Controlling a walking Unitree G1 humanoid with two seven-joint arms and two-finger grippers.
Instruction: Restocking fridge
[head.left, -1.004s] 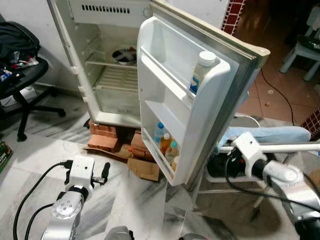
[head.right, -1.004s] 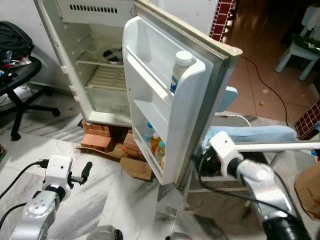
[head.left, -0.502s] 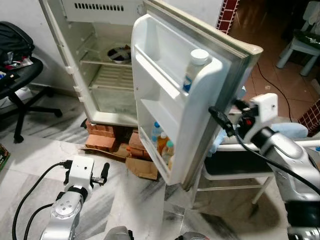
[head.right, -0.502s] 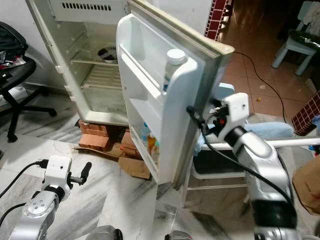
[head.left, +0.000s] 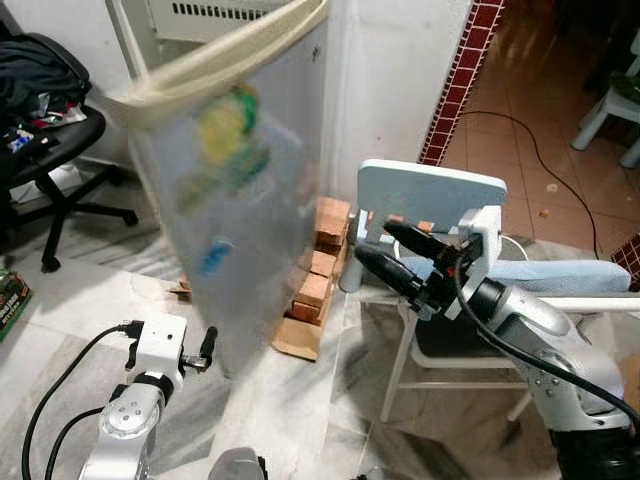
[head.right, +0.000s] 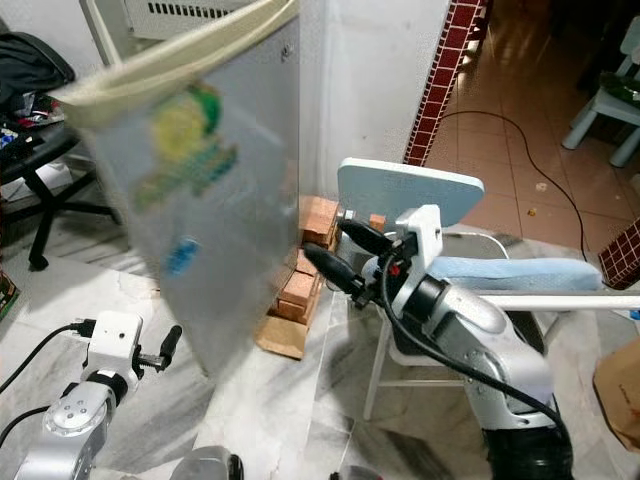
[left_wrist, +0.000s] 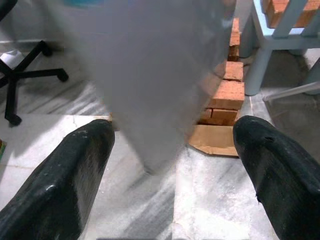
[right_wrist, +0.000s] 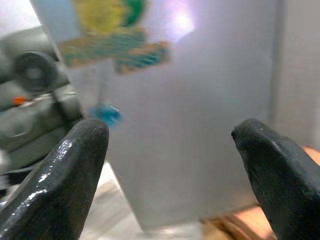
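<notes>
- Fridge door (head.left: 235, 190): grey outer face turned to the camera, blurred, with yellow-green and blue stickers; judged to be swinging towards closed, so the closing step of the restocking is taken to be in hand.
- Right gripper (head.left: 385, 250): raised at mid height beside the door's hinge side, apart from it; fingers spread a moderate way, nothing held.
- Left gripper (head.left: 207, 345): low, near the marble floor (head.left: 300, 420) in front of the door's lower corner; fingers seen wide apart in the left wrist view, nothing between them.
- Bricks (head.left: 318, 262): stacked under the fridge side on flattened cardboard (head.left: 297, 338), just beside the door's lower edge.
- Chair (head.left: 432, 195): pale blue back, directly behind the right gripper; room is left on the near side for drawing the arm back.
- Office chair (head.left: 45, 150): black, to the left, well apart from the door.
- Next move, as judged: the door face is to be pushed flat until seated, with the left arm kept clear of its path.
</notes>
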